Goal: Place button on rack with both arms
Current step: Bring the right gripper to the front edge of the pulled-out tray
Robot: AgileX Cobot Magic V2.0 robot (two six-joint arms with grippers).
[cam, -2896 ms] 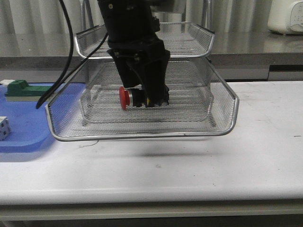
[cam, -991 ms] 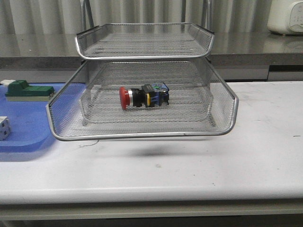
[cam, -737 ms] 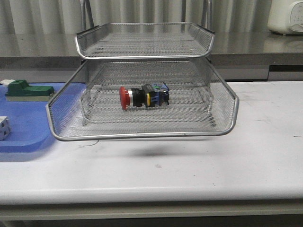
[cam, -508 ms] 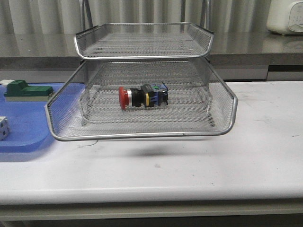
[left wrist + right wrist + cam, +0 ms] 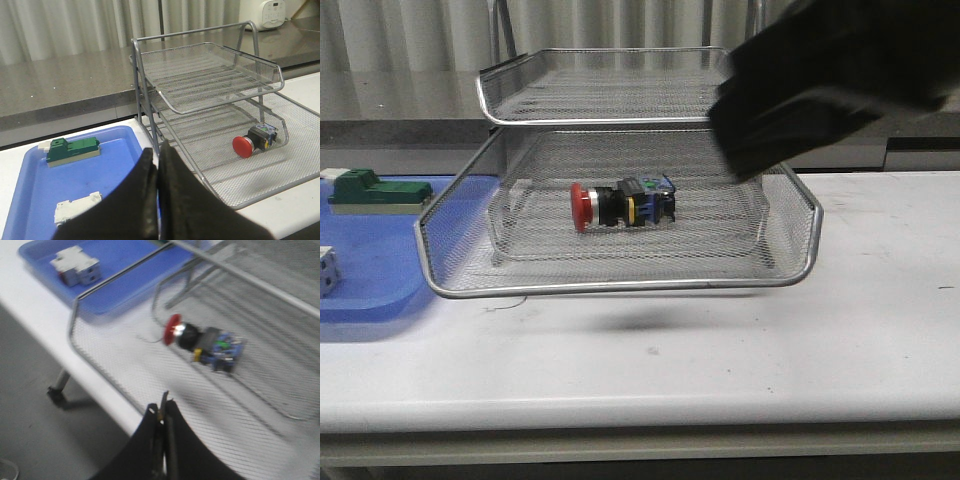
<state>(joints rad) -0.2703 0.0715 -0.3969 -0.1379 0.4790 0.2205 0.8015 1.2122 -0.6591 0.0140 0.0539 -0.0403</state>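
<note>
Front view: button [image 5: 623, 205] lies on its side in the rack [image 5: 620, 285] lower tier, untouched. Placement looks done. Both grippers pressed together, empty; right arm reaching in over the rack's front.

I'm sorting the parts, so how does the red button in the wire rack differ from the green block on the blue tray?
The button is round, red-headed and lies on its side in the rack; the green block is rectangular and sits flat on the blue tray. Neither is held.
</note>
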